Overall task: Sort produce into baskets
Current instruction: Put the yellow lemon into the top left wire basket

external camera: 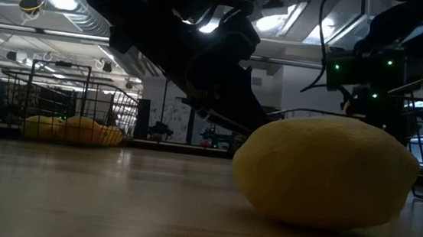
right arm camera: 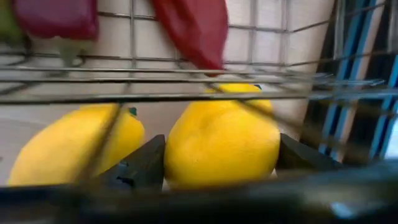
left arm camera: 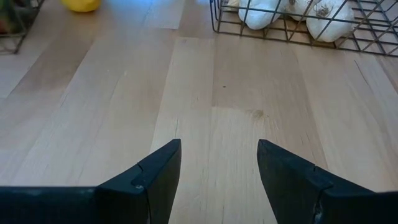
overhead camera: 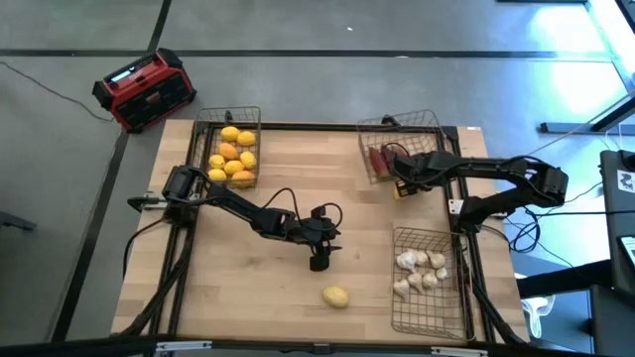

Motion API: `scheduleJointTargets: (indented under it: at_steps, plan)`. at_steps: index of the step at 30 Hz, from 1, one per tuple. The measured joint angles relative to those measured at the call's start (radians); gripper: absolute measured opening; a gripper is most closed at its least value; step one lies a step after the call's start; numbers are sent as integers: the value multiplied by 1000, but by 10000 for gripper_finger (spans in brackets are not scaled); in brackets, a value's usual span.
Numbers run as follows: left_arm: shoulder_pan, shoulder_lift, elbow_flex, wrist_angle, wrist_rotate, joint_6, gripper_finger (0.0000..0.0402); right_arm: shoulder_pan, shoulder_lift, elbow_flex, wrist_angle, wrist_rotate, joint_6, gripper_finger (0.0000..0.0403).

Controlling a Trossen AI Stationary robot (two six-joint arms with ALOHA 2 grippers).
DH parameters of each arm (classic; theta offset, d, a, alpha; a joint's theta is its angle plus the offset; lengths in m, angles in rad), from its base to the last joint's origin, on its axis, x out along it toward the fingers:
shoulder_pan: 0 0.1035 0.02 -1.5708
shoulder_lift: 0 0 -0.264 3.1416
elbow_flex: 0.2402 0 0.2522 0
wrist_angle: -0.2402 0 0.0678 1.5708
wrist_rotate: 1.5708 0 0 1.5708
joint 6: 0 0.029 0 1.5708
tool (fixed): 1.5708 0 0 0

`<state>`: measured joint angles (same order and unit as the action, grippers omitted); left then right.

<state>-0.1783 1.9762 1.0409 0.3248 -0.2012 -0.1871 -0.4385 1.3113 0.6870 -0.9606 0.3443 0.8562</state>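
1. Table [overhead camera: 248, 297] — pale wood, with three wire baskets on it.
2. Basket at 11 o'clock [overhead camera: 205, 149] — holds the yellow and orange lemons [overhead camera: 234, 157].
3. Basket at 1 o'clock [overhead camera: 422, 127] — tilted, with dark red pieces [overhead camera: 377, 159] inside; in the right wrist view they [right arm camera: 196, 28] lie behind the mesh.
4. Basket at 4 o'clock [overhead camera: 427, 312] — holds the white garlic bulbs [overhead camera: 421, 272].
5. Loose lemon [overhead camera: 336, 297] — alone on the wood at 6 o'clock, just beyond the left gripper; fills the low view [external camera: 326, 171].
6. Left gripper [overhead camera: 319, 262] — near table centre, fingers [left arm camera: 155, 177] spread with bare wood between them, holding nothing.
7. Right gripper [overhead camera: 401, 185] — at the front edge of the 1 o'clock basket, fingers [right arm camera: 140, 165] either side of a lemon [right arm camera: 221, 140] and gripping it; a second lemon [right arm camera: 71, 146] just beside.
8. Red-and-black box [overhead camera: 146, 89] — on the floor, off the table at 11 o'clock.
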Motion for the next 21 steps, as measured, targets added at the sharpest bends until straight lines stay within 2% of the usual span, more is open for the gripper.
scheduleJointTargets:
  at_steps: [12,17,21]
  plan:
    - [0,0,0,0,0,6,207,13,-20,73,-153,-53,-42,255]
    - [-5,0,0,-1,0,-16,207,87,-80,152,-223,-72,-37,255]
    - [-10,-50,-2,-40,0,38,207,202,-144,207,-216,-108,-8,255]
